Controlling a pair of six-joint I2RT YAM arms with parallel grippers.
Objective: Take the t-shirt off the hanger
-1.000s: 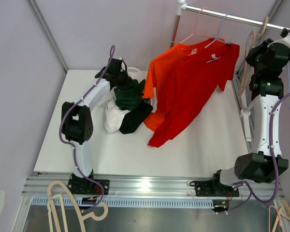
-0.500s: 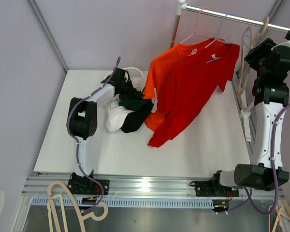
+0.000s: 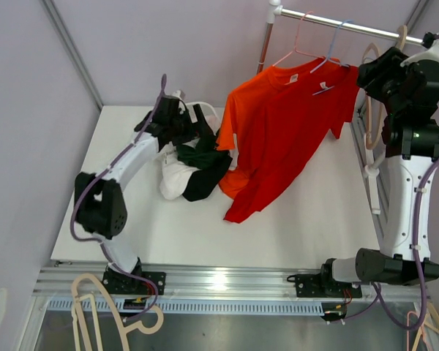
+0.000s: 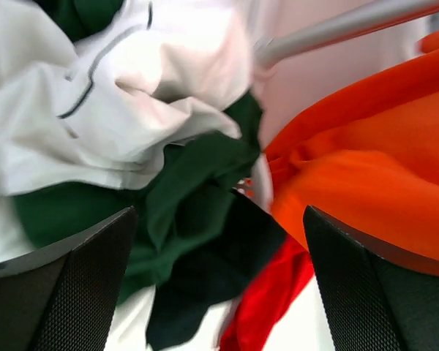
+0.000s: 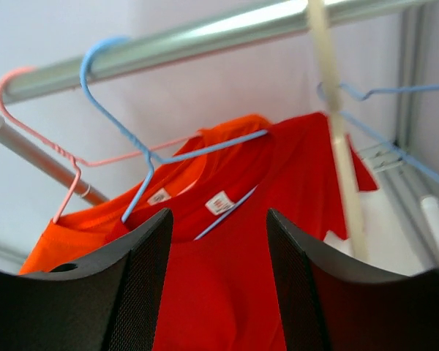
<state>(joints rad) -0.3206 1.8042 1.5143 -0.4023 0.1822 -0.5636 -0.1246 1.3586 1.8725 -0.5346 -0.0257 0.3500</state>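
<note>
Two t-shirts hang on the rail [image 3: 351,26]. The orange-red t-shirt [image 3: 274,139] hangs on a pink hanger [image 3: 295,44]. A red t-shirt [image 5: 227,292] in front of it hangs on a blue hanger [image 5: 143,146]. My right gripper [image 3: 364,76] is raised at the right end of the rail, open and empty. In its wrist view, the right gripper [image 5: 219,241] frames the red shirt's collar without touching it. My left gripper [image 3: 190,123] stands wide open above a pile of clothes [image 3: 194,164]. The left gripper [image 4: 219,278] has a green garment [image 4: 183,212] below it.
The pile holds white [image 4: 132,110], green and black garments beside the orange shirt's hem. Cream hangers [image 3: 373,95] and another blue hanger [image 5: 395,157] hang at the rail's right end. A cream hanger [image 3: 95,300] lies below the table's [image 3: 314,219] front edge.
My left gripper opened, let the green garment drop onto the pile, and lifted. My right gripper opened and swung up and left toward the hanging shirts.
</note>
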